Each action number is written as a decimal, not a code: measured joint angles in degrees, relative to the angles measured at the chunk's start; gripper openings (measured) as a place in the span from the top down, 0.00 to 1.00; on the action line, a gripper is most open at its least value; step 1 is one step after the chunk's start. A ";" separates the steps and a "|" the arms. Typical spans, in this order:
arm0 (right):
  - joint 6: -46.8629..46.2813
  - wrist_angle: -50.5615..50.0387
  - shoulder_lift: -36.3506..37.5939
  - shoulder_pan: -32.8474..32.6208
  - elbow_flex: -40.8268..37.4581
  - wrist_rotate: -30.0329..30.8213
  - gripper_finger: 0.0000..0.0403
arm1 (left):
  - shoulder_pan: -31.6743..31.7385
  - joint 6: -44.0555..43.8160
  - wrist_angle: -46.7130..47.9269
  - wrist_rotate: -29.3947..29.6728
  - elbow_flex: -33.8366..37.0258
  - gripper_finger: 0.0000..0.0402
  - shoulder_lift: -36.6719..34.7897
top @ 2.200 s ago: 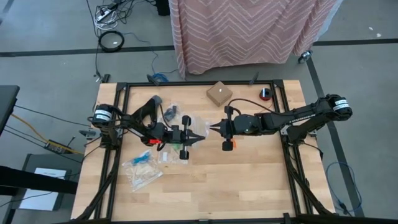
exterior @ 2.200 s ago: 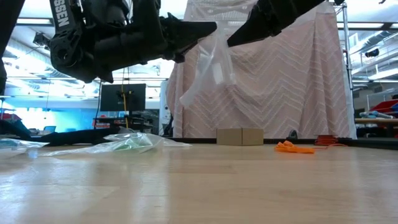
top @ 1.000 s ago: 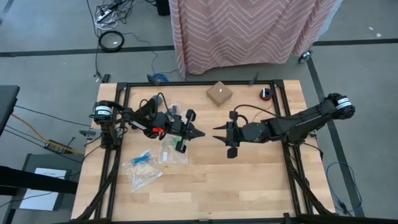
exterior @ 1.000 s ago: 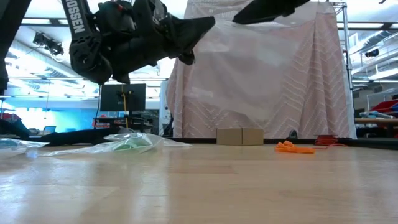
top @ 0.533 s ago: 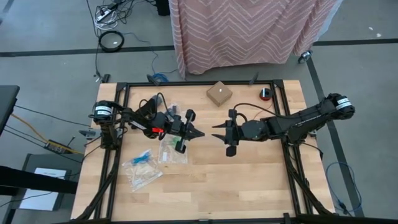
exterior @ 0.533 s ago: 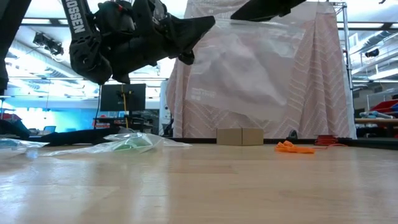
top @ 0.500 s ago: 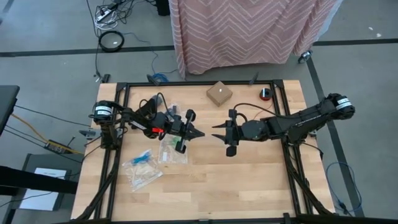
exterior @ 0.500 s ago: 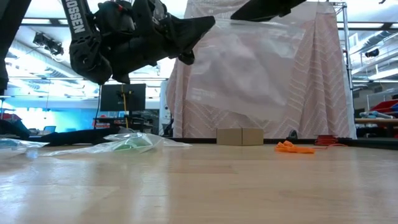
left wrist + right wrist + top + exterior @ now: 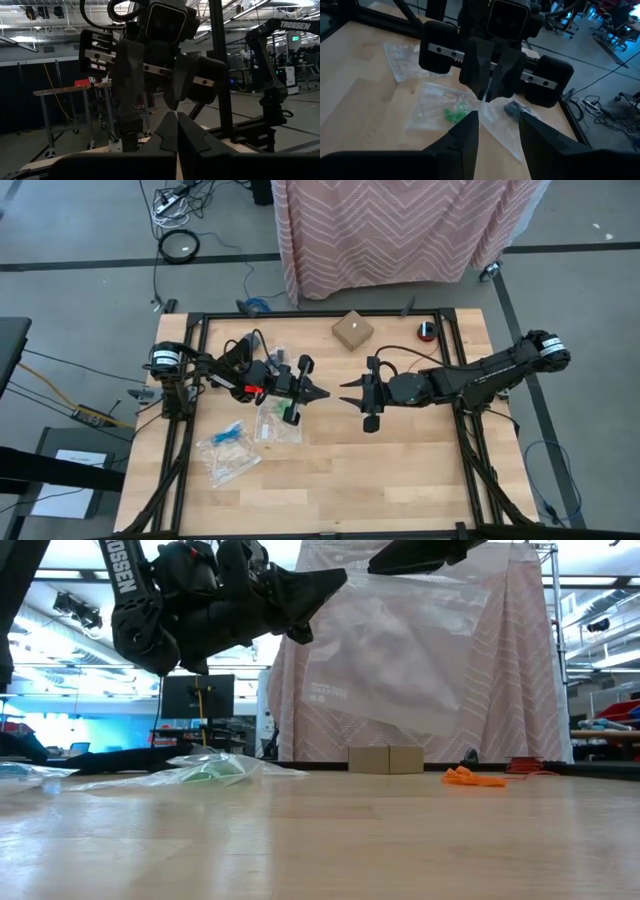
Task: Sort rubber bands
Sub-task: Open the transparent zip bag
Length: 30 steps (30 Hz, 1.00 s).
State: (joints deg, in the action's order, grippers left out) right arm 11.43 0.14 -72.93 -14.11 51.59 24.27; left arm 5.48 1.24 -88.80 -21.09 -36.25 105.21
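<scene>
- Bands, green, lie bagged on the table; the right wrist view shows them.
- Left gripper is closed; right gripper gapes empty, tip-to-tip mid-frame.
- Bare wood fills the frame's lower right.

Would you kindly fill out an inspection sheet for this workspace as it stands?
Surface: wooden table in a black frame.
Job's things: green rubber bands inside a flat bag lying on the table; orange rubber bands loose.
Clutter: cardboard box; more bags on the left.
Hands: left hand shut on a hanging bag; right hand open, facing it.
Cables: cable coil on the floor.
Surroundings: pink zigzag cloth.
</scene>
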 joint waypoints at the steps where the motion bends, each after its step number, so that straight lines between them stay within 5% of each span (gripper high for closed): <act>1: -0.19 -0.02 -0.02 0.00 0.00 0.00 0.68 | 0.00 0.01 0.03 0.15 0.00 0.99 0.00; 30: -5.84 -4.34 -0.09 1.99 0.00 -4.51 0.68 | -0.04 -0.15 -0.51 0.23 0.04 0.99 0.00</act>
State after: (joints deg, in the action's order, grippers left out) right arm 5.60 -4.20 -73.01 -12.11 51.59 19.76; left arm 5.43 1.09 -89.31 -20.85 -36.21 105.21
